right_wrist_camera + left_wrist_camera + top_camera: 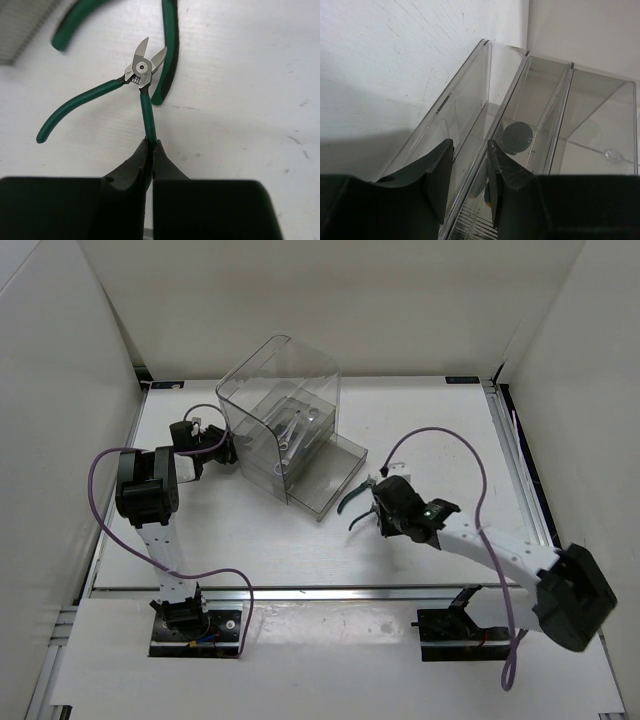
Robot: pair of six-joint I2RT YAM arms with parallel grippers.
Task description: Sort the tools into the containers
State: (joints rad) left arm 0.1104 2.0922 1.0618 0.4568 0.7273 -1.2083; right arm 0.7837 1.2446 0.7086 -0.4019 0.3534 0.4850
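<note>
The clear cabinet [262,375] stands at the table's back middle, with its lowest drawer [340,472] pulled out toward the right arm. Two silver wrenches [298,423] lie in an upper drawer. My right gripper [378,505] is shut on one dark green handle of the small pliers [142,71] and holds them just off the drawer's front [356,500]. My left gripper [470,172] is at the cabinet's back left, its fingers [440,175] part open either side of a clear wall [470,100]. A rounded grey-green shape [517,137] shows through the plastic.
Behind the held pliers, a second, larger pair of green handles [169,50] lies on the white table. White enclosure walls [60,390] stand on three sides. A metal rail [330,591] runs along the table's near edge. Purple cables [440,435] loop over both arms.
</note>
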